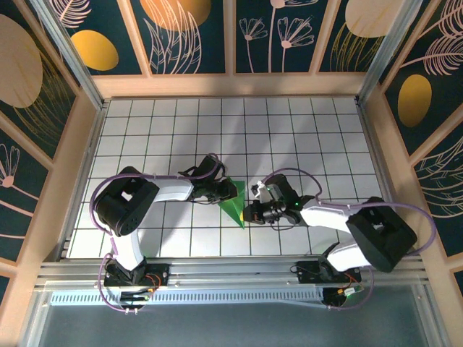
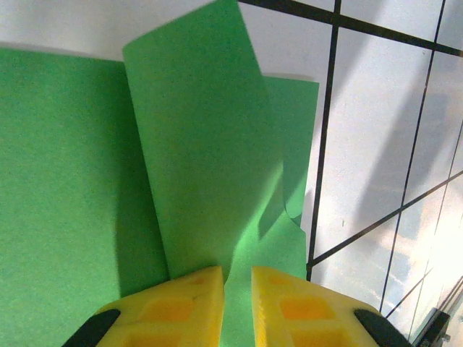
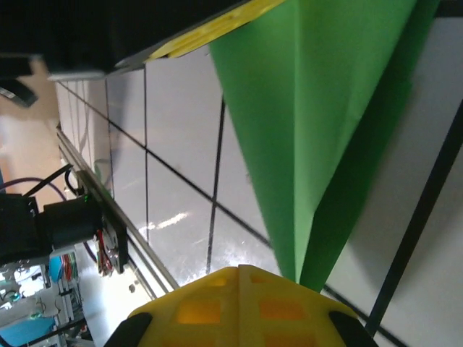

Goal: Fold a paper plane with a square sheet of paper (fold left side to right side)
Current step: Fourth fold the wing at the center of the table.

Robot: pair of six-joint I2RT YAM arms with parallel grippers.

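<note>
Top external view: two arms meet at the folded green paper sheet [image 1: 234, 204] in the middle of the white tiled worktop [image 1: 304, 130].
Left end effector [image 1: 219, 190] sits at the sheet's left edge; in the left wrist view its yellow fingers [image 2: 181, 307] are nearly together by a flap that stands up. Right end effector [image 1: 251, 212] is closed tight, and in the right wrist view the sheet's pointed tip touches its yellow fingers [image 3: 289, 311].
</note>
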